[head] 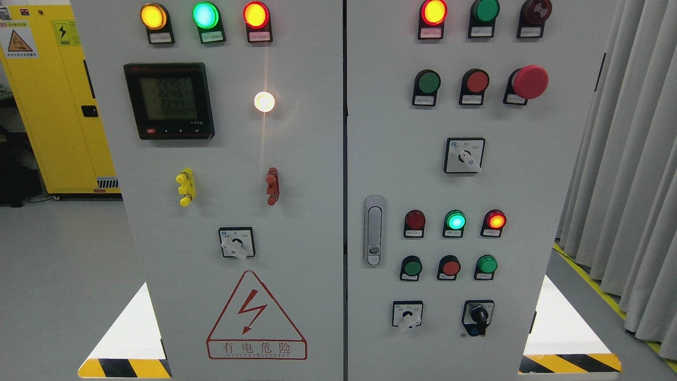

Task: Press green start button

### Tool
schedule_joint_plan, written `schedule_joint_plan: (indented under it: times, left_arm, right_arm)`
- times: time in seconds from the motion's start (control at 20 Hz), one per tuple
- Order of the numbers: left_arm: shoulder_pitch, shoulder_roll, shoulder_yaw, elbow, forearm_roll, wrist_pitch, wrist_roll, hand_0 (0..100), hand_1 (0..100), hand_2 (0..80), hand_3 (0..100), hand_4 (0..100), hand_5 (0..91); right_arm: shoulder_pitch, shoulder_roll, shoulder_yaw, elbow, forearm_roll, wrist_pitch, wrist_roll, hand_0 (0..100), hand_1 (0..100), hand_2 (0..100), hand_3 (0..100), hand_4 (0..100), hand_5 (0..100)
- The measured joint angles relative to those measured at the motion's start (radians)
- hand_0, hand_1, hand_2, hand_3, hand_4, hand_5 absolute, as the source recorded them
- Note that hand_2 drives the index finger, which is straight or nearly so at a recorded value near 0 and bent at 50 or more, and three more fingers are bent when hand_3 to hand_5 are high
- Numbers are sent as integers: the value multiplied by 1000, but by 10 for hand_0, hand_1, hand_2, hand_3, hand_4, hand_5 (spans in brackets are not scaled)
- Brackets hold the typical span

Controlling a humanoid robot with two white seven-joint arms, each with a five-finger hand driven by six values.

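A grey electrical cabinet fills the view, with two doors. On the right door, a green push button (429,82) sits in the upper row beside a red push button (477,81) and a red mushroom stop button (530,82). Two more green push buttons (412,268) (486,264) sit in the lower row, either side of a red one (450,267). I cannot read the labels, so I cannot tell which one is the start button. Neither of my hands is in view.
Indicator lamps line the top of both doors; a green lamp (455,220) is lit mid-right. Rotary switches (464,155) (408,315), a key switch (479,316), a door handle (374,230), a meter display (169,100). Yellow cabinet (47,106) at left, curtains (629,159) at right.
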Motion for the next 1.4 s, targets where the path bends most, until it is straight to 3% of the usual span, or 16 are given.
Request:
schedule_joint_plan:
  times: [0.1,0.3,0.8,1.4]
  left_arm:
    - [0,-5,0,0,0,0,-2,120,556,0,0,0,0]
    - [0,-13,-1,0,0,0,-4,120,556,0,0,0,0]
    - [0,-23,-2,0,0,0,-5,120,556,0,0,0,0]
    - [0,-28,-2,0,0,0,-5,120,556,0,0,0,0]
  right_arm:
    - [-32,-3,-7,-41,23,0,-13,291,604,0,622,641,549]
    - [-96,-8,-18,-105,61,-2,-22,298,614,0,667,677,599]
    - [-261,-20,-30,-176,174,5,-7,336,620,0,679,715,637]
    - [-424,-29,-33,-105,219,14,-4,354,621,0,679,723,648]
